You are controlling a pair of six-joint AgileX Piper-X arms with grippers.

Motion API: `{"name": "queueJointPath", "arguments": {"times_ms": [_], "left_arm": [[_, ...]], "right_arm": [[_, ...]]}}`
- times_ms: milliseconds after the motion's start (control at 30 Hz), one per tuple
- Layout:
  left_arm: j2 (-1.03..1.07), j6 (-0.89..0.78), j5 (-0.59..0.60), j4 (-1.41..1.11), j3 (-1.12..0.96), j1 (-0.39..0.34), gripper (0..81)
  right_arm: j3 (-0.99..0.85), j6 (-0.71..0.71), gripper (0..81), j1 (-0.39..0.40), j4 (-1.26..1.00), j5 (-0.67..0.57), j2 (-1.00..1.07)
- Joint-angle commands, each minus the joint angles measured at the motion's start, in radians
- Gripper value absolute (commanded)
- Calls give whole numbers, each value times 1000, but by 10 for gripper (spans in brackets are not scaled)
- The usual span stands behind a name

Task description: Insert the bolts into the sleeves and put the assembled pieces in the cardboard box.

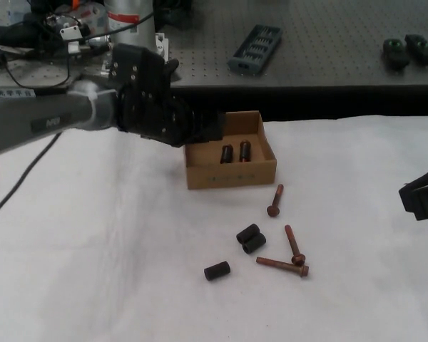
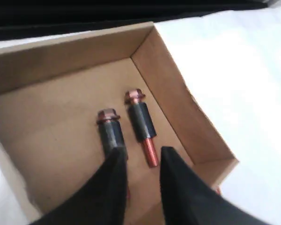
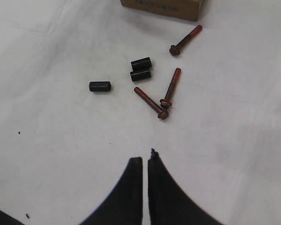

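The cardboard box (image 1: 264, 167) holds two assembled pieces (image 1: 227, 153) (image 1: 245, 150), each a red bolt in a black sleeve. My left gripper (image 2: 140, 152) hangs over the box, open and holding nothing, just above the two pieces (image 2: 111, 133) (image 2: 141, 122). On the white cloth lie three loose bolts (image 3: 186, 40) (image 3: 171, 87) (image 3: 151, 102) and three loose sleeves (image 3: 141, 63) (image 3: 140, 74) (image 3: 99, 86). My right gripper (image 3: 145, 161) is shut and empty, high over the cloth, well short of the bolts. In the high view it sits at the right edge (image 1: 421, 196).
Behind the cloth (image 1: 93, 271) runs a perforated metal bench with a dark tray (image 1: 255, 46), black parts (image 1: 408, 50) and cables (image 1: 28, 43) at the back left. Open cloth lies on both sides of the loose parts.
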Motion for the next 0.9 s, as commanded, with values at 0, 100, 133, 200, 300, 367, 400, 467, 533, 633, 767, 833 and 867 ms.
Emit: {"name": "queueJointPath", "arguments": {"times_ms": [0,100,133,200,300,367,400,467,533,633,767,833,867], "left_arm": [[-67,53,22,114,-14,6,25],[-128,64,17,253,-10,13,7],[-151,64,17,312,-11,17,7],[-200,93,-20,409,-1,18,7],[-301,144,-76,484,60,18,7],[-389,147,-90,476,140,18,7],[-426,147,-92,470,188,18,7],[-536,147,-109,454,294,18,7],[-631,147,-112,436,401,18,7],[-787,147,-110,405,576,18,7],[-1013,147,-110,391,789,18,7],[-1126,144,-110,391,862,18,7],[-1180,143,-110,391,896,18,7]], "right_arm": [[-1,-15,29,-5,-10,-6,-5],[-1,-15,29,-4,-8,-6,-5],[-1,-15,29,-4,-8,-6,-5],[-1,-15,29,-4,0,-6,-5],[-1,-15,29,-4,13,-6,-5],[-1,-15,29,-4,26,-6,-5],[-1,-15,29,-4,34,-6,-5],[-1,-15,29,-4,55,-6,-5],[-1,-15,29,-4,78,-6,-5],[-1,-15,29,-4,98,-6,-5],[-1,-15,29,-4,105,-6,-5],[-1,-15,29,-4,105,-6,-5],[-1,-15,29,-4,105,-6,-5]]}}
